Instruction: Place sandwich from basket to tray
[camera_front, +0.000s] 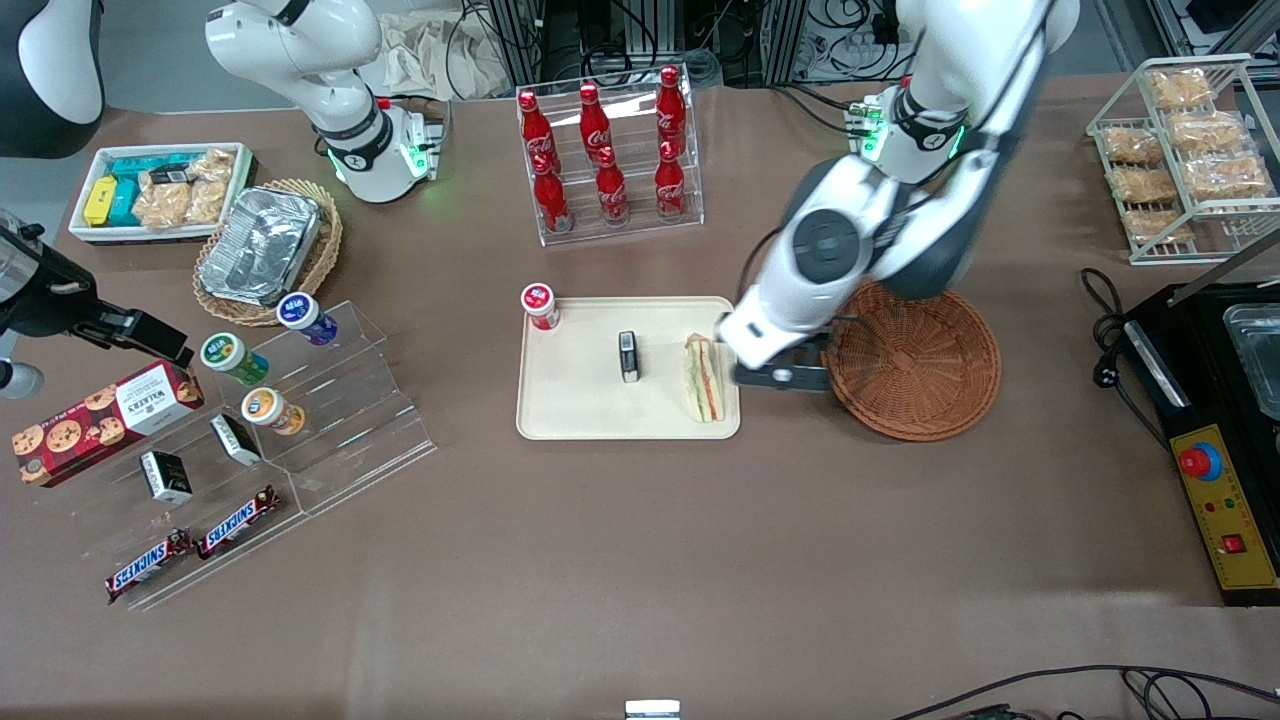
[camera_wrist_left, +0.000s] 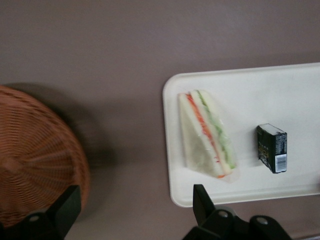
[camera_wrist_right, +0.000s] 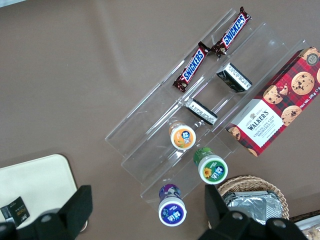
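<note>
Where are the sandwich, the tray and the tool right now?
sandwich (camera_front: 702, 378), front view, pale bread face of the wedge.
tray (camera_front: 575, 400), front view, bare floor of the tray.
tool (camera_wrist_left: 135, 205), left wrist view, open gap midway between its fingertips, above the table between basket and tray, empty.

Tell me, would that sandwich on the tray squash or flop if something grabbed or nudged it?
Probably. The sandwich looks like soft pale bread with thin layered filling, so it likely dents under pressure. Lying flat on the tray, it should slide rather than roll. The gripper, jaws open, hovers between tray and basket.
</note>
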